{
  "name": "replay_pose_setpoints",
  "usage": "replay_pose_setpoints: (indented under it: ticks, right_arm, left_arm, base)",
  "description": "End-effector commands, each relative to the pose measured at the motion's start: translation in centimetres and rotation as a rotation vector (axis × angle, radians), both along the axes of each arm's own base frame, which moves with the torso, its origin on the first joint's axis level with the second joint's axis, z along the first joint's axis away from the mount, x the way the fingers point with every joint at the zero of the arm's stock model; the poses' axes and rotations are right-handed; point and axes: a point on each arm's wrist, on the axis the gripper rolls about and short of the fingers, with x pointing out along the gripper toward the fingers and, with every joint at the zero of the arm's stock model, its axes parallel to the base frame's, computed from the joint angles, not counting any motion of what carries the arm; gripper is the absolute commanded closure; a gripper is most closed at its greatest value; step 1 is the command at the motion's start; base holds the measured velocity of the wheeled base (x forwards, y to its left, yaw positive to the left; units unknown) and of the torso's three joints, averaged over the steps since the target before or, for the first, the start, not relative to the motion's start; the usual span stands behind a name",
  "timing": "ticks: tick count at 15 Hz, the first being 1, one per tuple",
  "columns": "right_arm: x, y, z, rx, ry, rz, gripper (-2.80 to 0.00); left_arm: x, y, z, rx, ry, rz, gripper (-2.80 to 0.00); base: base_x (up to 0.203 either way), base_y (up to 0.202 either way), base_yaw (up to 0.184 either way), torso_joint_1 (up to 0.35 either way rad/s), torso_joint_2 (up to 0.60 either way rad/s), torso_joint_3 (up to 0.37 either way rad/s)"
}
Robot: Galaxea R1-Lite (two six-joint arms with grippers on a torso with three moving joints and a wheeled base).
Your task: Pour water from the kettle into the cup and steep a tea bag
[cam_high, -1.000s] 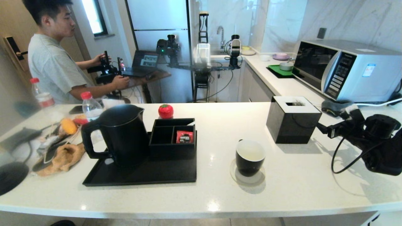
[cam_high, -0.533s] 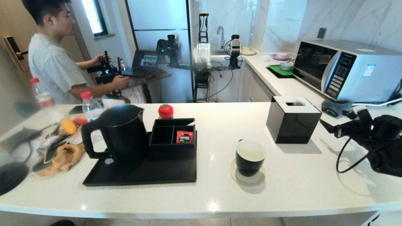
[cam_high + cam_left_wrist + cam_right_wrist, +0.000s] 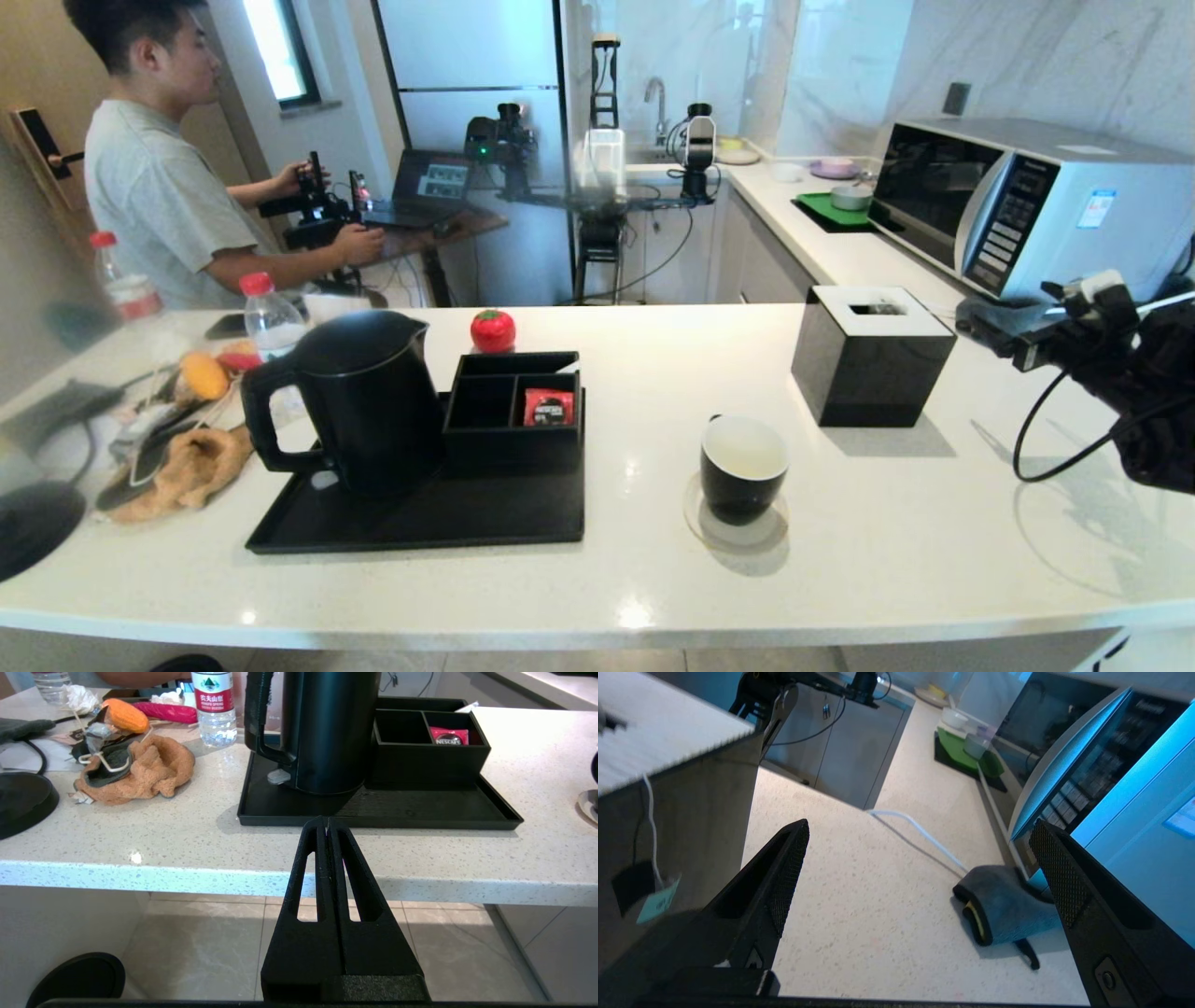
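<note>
Two grippers, w/ only one over the counter (image 3: 597, 579): our right gripper (image 3: 920, 868) hangs at 3 o'clock from the black tissue box (image 3: 873, 359), jaws spread wide, nothing between them. Our left gripper (image 3: 327, 826) sits below the counter's front edge, fingers pressed together, empty. Kettle (image 3: 359, 401) stands upright on the black tray (image 3: 420, 523) at approx 9 o'clock from the cup (image 3: 744, 467), well apart. Cup sits on a clear coaster (image 3: 738, 532). A white string w/ tag (image 3: 656, 903) hangs down the box's side; we can't see the pouch itself.
</note>
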Motion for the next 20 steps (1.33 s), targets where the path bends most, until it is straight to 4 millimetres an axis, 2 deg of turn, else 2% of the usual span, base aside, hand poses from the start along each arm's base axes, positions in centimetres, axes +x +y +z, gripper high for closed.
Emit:
replay_pose_setpoints:
  ticks: [1, 6, 7, 12, 18, 20]
  right_arm:
    - [-0.4, 0.2, 1.9, -0.019, -0.044, 0.003, -2.8]
    - [-1.5, 0.7, 5.1, -0.022, -0.097, 0.01, -2.8]
    - [-1.7, 0.8, 5.7, -0.026, -0.107, 0.01, 0.0]
    - [-3.2, 1.8, 9.7, -0.039, -0.172, 0.076, 0.0]
    - [-6.5, 5.0, 16.1, 0.018, -0.213, 0.162, 0.0]
    - [-7.6, 6.1, 17.5, 0.066, -0.191, 0.193, 0.0]
  left_arm:
    - [0.0, 0.0, 0.0, -0.001, -0.001, 0.002, 0.0]
    - [0.0, 0.0, 0.0, -0.002, -0.001, 0.001, 0.0]
    - [0.0, 0.0, 0.0, -0.001, -0.001, 0.001, 0.0]
    - [0.0, 0.0, 0.0, -0.001, -0.002, 0.001, 0.0]
    - [0.0, 0.0, 0.0, -0.001, -0.001, 0.001, 0.0]
    - [0.0, 0.0, 0.0, -0.001, -0.001, 0.001, 0.0]
  base:
    - [0.0, 0.0, 0.0, 0.0, 0.0, 0.0]
    - [0.0, 0.0, 0.0, 0.0, 0.0, 0.0]
    - [0.0, 0.0, 0.0, 0.0, 0.0, 0.0]
    - [0.0, 0.0, 0.0, 0.0, 0.0, 0.0]
    - [0.0, 0.0, 0.0, 0.0, 0.0, 0.0]
    - [0.0, 0.0, 0.0, 0.0, 0.0, 0.0]
